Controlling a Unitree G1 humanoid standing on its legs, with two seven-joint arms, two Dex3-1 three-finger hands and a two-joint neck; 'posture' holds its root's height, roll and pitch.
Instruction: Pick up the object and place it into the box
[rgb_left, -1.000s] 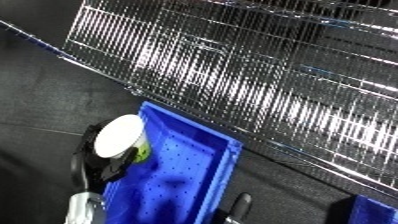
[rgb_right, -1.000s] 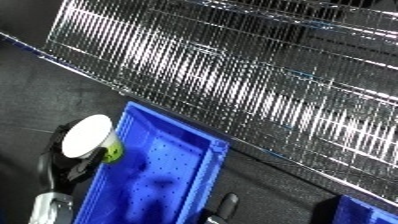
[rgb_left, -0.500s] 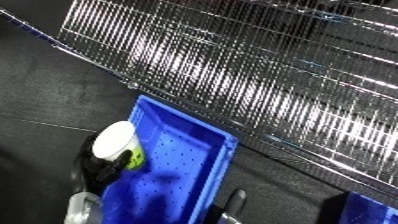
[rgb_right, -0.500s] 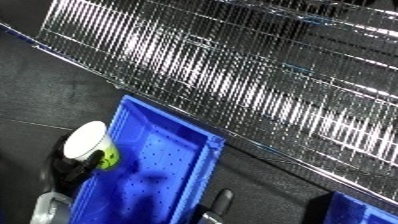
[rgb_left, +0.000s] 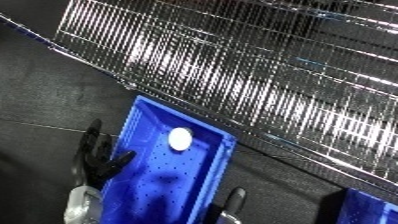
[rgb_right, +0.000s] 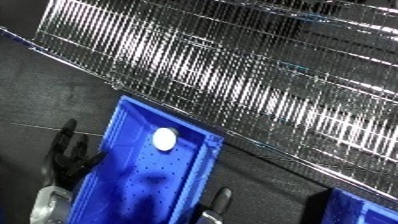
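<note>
Your object (rgb_left: 180, 138) lies inside the blue bin (rgb_left: 142, 200), near its far end, with its white end showing. Your left hand (rgb_left: 99, 159) sits just outside the bin's left wall, fingers spread and empty. Only a fingertip of your right hand (rgb_left: 234, 198) shows, so you cannot tell its state.

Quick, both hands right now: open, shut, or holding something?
Left hand: open, fingers spread, holding nothing, beside the blue plastic bin.
Right hand: only a fingertip shows; cannot tell.

Looking steeply down from the head, close above the blue bin (rgb_left: 133, 200); tilted frames, nearly identical, both sharing the bin and wire rack (rgb_right: 266, 75) beyond.
</note>
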